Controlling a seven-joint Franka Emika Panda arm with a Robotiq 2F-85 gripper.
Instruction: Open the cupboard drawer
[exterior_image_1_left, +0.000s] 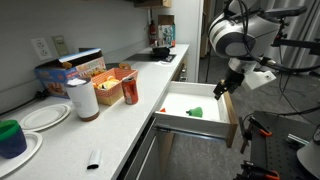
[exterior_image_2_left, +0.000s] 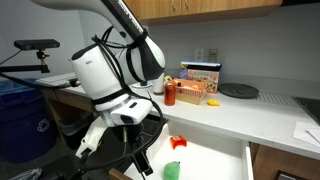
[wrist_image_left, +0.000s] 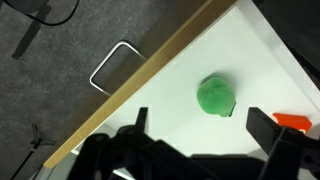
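The cupboard drawer (exterior_image_1_left: 190, 122) stands pulled out from under the counter, showing its white floor and tan wood front panel (exterior_image_1_left: 231, 126). It also shows in an exterior view (exterior_image_2_left: 215, 160) and in the wrist view (wrist_image_left: 180, 60), where its slim handle (wrist_image_left: 113, 63) loops out from the front. A green object (wrist_image_left: 215, 96) and a red-orange object (wrist_image_left: 293, 120) lie inside. My gripper (wrist_image_left: 200, 128) hangs open and empty well above the drawer floor behind the front panel, apart from the green object. It also shows in both exterior views (exterior_image_1_left: 222, 90) (exterior_image_2_left: 140, 160).
The counter (exterior_image_1_left: 110, 125) carries a white tumbler (exterior_image_1_left: 82, 99), a red can (exterior_image_1_left: 130, 91), a snack box (exterior_image_1_left: 74, 70), white plates (exterior_image_1_left: 45, 115) and a blue cup (exterior_image_1_left: 12, 138). A blue bin (exterior_image_2_left: 20, 120) stands on the floor beside the arm.
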